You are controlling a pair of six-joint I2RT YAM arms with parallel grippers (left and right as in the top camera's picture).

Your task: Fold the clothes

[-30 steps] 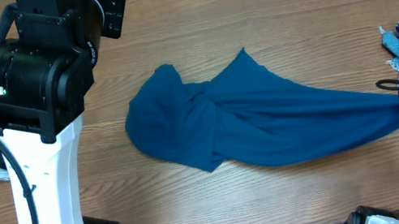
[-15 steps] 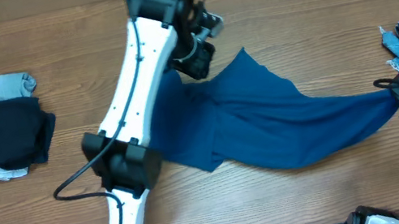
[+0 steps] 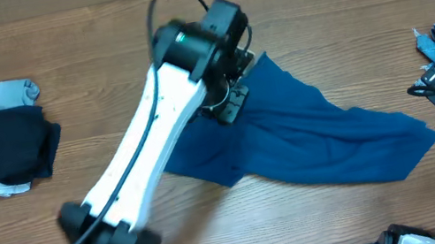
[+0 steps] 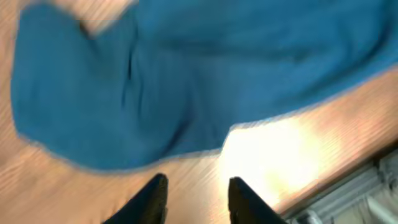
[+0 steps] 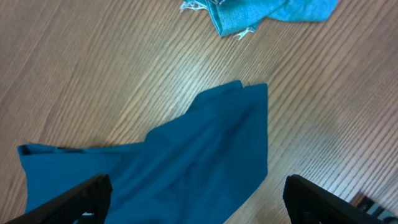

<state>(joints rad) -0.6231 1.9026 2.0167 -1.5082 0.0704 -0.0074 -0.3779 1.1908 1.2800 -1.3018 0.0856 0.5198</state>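
Blue polo shirt [image 3: 319, 140] lies rumpled across the wooden table [image 3: 343, 19].
The left gripper [image 4: 196, 198] hovers over its edge, fingers narrowly apart and empty; the right gripper [image 5: 196, 196] stands wide, holding nothing, above the shirt's corner.

We read no text, label, brand, number or sign in any view; the blue polo shirt [image 3: 320, 144] and the wooden table [image 3: 343, 19] carry no legible marking.

The blue shirt [image 3: 320, 144] lies rumpled across the table [image 3: 341, 10], the left arm [image 3: 149, 143] stretched over one end.
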